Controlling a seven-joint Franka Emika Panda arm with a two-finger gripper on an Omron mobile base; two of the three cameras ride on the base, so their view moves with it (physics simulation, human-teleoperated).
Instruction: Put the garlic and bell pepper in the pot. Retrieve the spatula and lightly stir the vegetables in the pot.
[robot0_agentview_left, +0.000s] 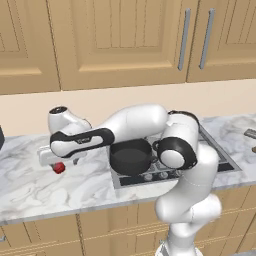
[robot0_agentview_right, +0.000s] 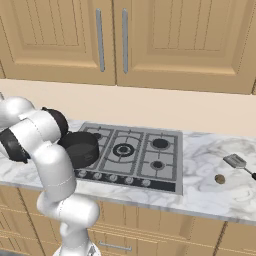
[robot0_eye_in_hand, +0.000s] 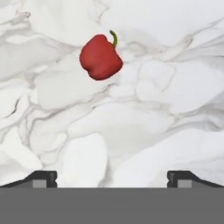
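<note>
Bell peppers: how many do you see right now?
1. The bell pepper lies on the marble counter, left of the pot, below the open gripper. None visible elsewhere; the arm may hide some.

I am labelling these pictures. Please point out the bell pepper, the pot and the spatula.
bell pepper (robot0_eye_in_hand: 100, 58), hand view, red body.
pot (robot0_agentview_left: 130, 157), left base view, dark inside.
spatula (robot0_agentview_right: 235, 161), right base view, flat grey head.

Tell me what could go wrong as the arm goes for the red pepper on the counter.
1. The bell pepper sits off-centre from the open gripper in the hand view, so closing without realigning might miss or nudge it.
2. It is round on smooth marble counter and could roll.
3. The pot lies close under the arm; the swing over could clip it.
</note>
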